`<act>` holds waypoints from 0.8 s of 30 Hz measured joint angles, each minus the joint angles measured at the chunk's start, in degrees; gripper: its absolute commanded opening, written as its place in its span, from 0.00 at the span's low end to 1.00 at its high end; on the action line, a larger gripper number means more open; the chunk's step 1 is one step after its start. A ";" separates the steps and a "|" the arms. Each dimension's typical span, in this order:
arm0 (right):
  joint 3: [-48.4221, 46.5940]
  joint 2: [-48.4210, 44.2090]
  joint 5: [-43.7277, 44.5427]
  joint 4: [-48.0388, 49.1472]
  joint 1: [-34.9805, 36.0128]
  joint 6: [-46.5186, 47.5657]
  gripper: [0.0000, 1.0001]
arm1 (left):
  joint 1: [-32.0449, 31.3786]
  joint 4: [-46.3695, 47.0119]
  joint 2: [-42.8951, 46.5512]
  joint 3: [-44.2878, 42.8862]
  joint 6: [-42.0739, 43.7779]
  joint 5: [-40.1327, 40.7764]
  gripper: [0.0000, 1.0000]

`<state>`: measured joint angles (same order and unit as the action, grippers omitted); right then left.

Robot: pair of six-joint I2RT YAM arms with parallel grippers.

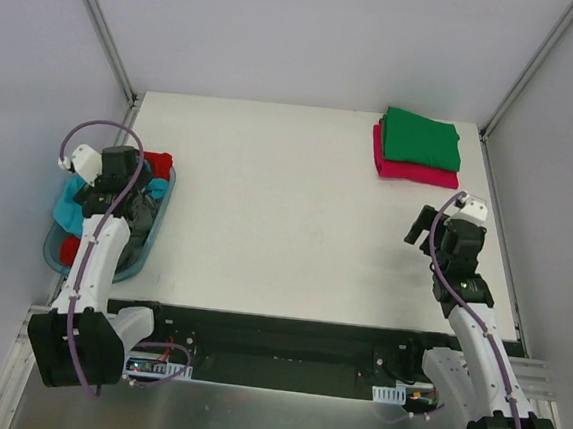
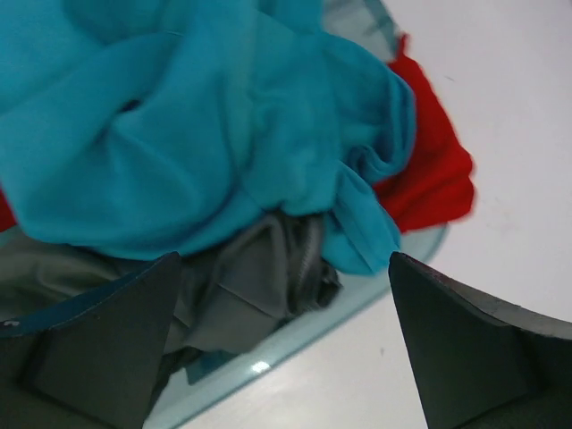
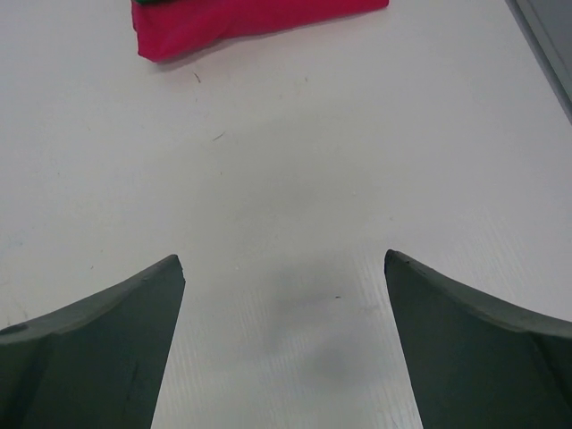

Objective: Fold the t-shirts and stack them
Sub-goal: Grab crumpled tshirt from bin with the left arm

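Left gripper was spread wide, holding nothing, just above the basket at the table's left edge. Teal shirt lay over grey shirt. Red shirt sat at the far end, possibly spilling over the rim. Right gripper was also wide, over bare table. Green shirt sat folded on pink-red shirt, far right.

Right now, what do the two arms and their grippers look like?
Both the left arm and right arm have white links, black joints and black bases. A purple cable loops along each. The left gripper and right gripper have dark, wedge-shaped fingers tapering to points.
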<state>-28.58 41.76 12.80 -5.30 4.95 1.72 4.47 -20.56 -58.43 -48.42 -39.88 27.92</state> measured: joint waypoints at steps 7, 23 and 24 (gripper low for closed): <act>-0.46 0.66 0.44 -1.49 0.00 0.52 0.96 | 9.92 -1.44 -8.11 -1.62 -2.08 2.82 0.99; -0.44 -0.07 0.81 -0.04 0.00 1.97 0.96 | 19.41 1.84 -18.60 -2.27 -3.37 -5.01 0.00; -0.44 -0.13 0.83 -0.02 0.00 1.97 0.96 | 19.39 1.86 -18.51 -2.34 -2.95 -6.29 0.00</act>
<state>-29.02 41.63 13.63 -5.32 4.95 3.68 23.86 -18.70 -76.95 -50.76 -42.83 21.63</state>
